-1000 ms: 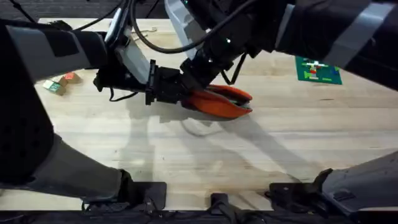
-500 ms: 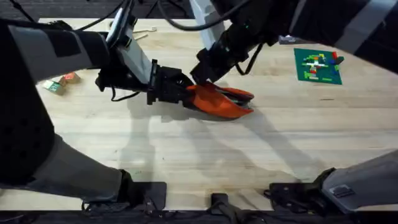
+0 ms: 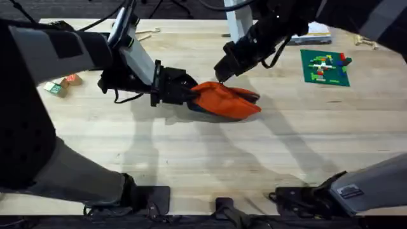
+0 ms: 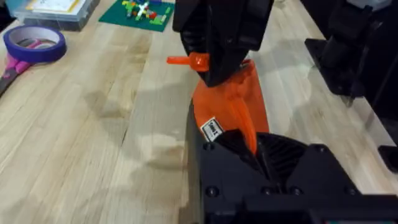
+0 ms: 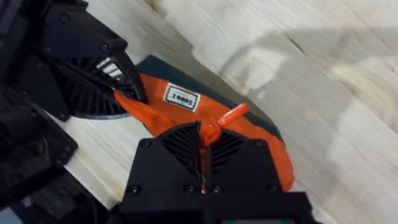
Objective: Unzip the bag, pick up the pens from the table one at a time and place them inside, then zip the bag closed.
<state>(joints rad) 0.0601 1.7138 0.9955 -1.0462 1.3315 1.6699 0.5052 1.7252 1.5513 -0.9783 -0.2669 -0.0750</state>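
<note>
**Two claws work the pouch zipper at mid-surface**

The orange bag (image 3: 226, 102) lies at centre frame overhead, pinched at its left end by the left claw (image 3: 188, 94). The right claw (image 5: 203, 138) is clamped on the orange zipper pull (image 5: 227, 116) above it. No pens lie loose on the wooden surface (image 3: 210, 159), suggesting loading is finished and closing the zipper is what remains, though the opening's state is unclear.

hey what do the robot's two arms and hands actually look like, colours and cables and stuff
Both arms have grey link shells with black joints. The left hand and right hand are matte black, blocky, with ribbed finger backs and small screws. Thin black cables loop along both arms, beside white sections.
</note>
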